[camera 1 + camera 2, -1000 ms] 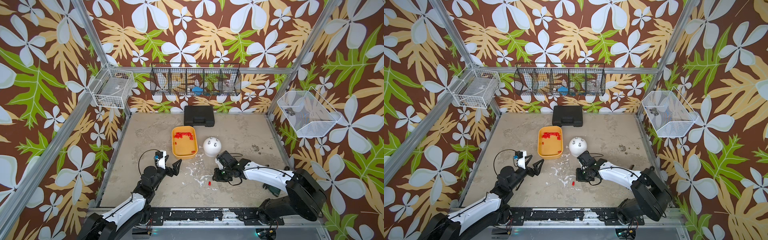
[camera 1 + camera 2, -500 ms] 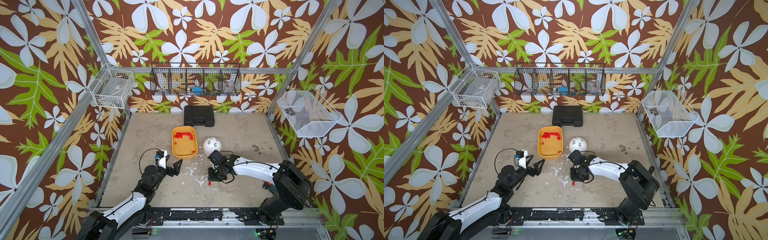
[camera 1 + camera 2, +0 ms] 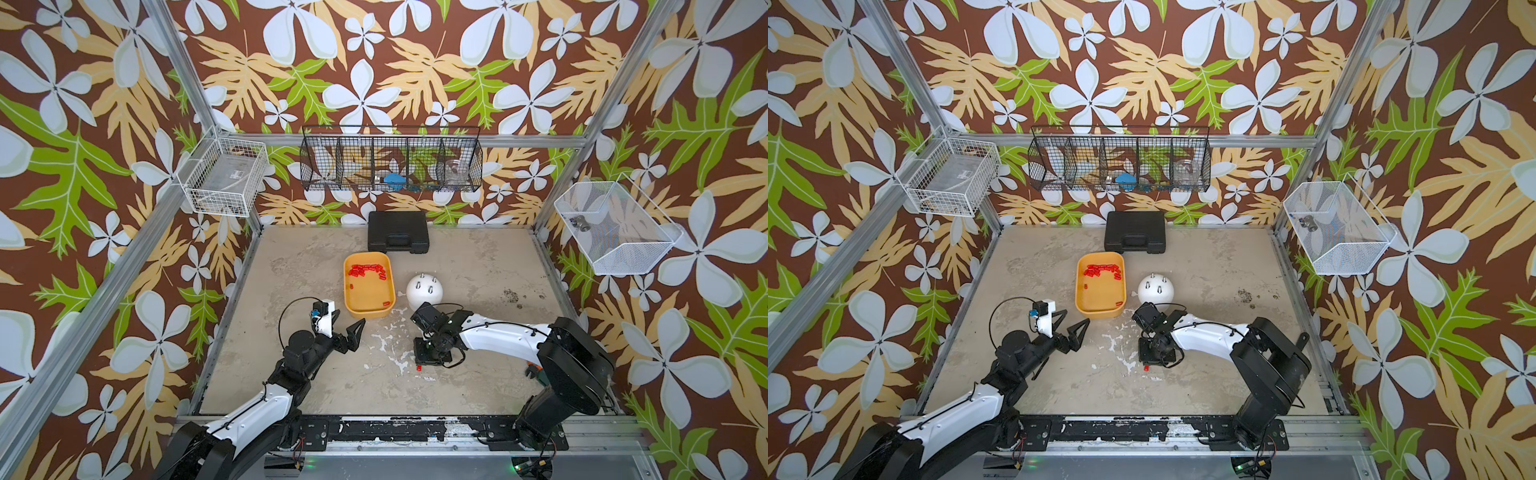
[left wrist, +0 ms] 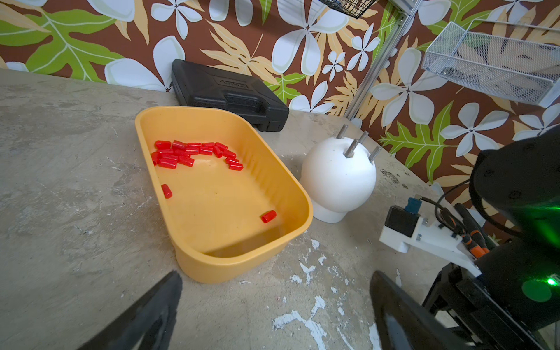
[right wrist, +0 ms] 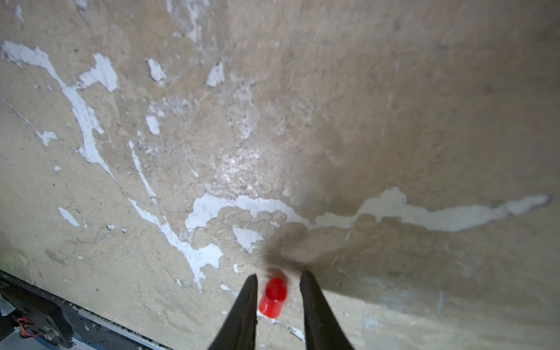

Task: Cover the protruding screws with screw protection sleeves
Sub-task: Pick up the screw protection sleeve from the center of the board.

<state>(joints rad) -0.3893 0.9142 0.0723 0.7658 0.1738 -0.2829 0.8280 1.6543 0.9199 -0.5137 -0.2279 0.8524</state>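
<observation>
A white dome [image 3: 424, 293] [image 3: 1155, 290] [image 4: 338, 181] carries bare protruding screws [image 4: 351, 148] [image 3: 423, 277]. Beside it an orange tray [image 3: 346, 291] [image 4: 230, 266] holds several red screw protection sleeves [image 3: 368, 270] [image 4: 188, 153]. One loose sleeve [image 5: 272, 297] [image 3: 418, 368] [image 3: 1146, 368] lies on the table near the front. My right gripper [image 5: 278, 277] [image 3: 430, 353] points down over it, open, a finger on either side and a gap on both. My left gripper [image 4: 275, 278] [image 3: 347, 326] [image 3: 1071, 321] is wide open and empty, just in front of the tray.
A black case [image 3: 398, 230] lies against the back wall behind the tray. Wire baskets hang on the left wall [image 3: 224, 183], back wall [image 3: 390, 160] and right wall [image 3: 615, 228]. An orange-handled tool [image 3: 534, 370] lies by the right arm's base.
My right arm has moved slightly left, bringing its gripper down over the loose sleeve. The left arm has not moved.
</observation>
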